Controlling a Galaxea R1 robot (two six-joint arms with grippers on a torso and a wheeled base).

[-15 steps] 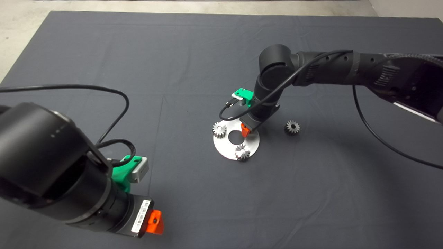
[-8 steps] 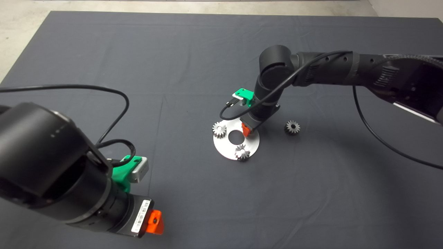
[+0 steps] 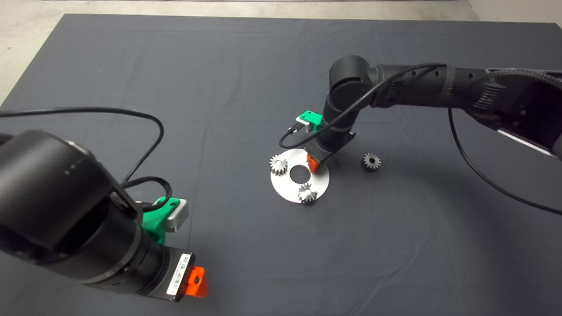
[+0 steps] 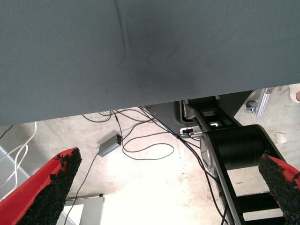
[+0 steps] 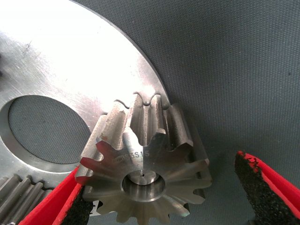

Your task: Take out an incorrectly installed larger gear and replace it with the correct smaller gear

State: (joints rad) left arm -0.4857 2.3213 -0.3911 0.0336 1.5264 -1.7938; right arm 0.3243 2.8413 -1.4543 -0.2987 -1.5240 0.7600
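The larger gear (image 5: 145, 168), shiny with long pointed teeth, stands on the round silver plate (image 3: 285, 186) near its rim. My right gripper (image 5: 159, 168) is open astride it: one pad (image 5: 79, 206) is against its teeth and the other pad (image 5: 262, 187) stands clear. In the head view the right gripper (image 3: 312, 163) hides this gear. The smaller gear (image 3: 371, 162), dark with short teeth, lies on the mat just right of the plate. My left gripper (image 3: 195, 283) is parked at the lower left, open and holding nothing.
On the plate also sit a pale short-toothed gear (image 3: 278, 165) at its left edge and a star-like gear (image 3: 307, 193) at its near edge. The plate has a round centre hole (image 3: 299, 174). The left wrist view shows floor cables (image 4: 140, 140) beyond the mat edge.
The right arm has edged slightly toward the far right over the plate. The gears, the plate and the left arm have not moved.
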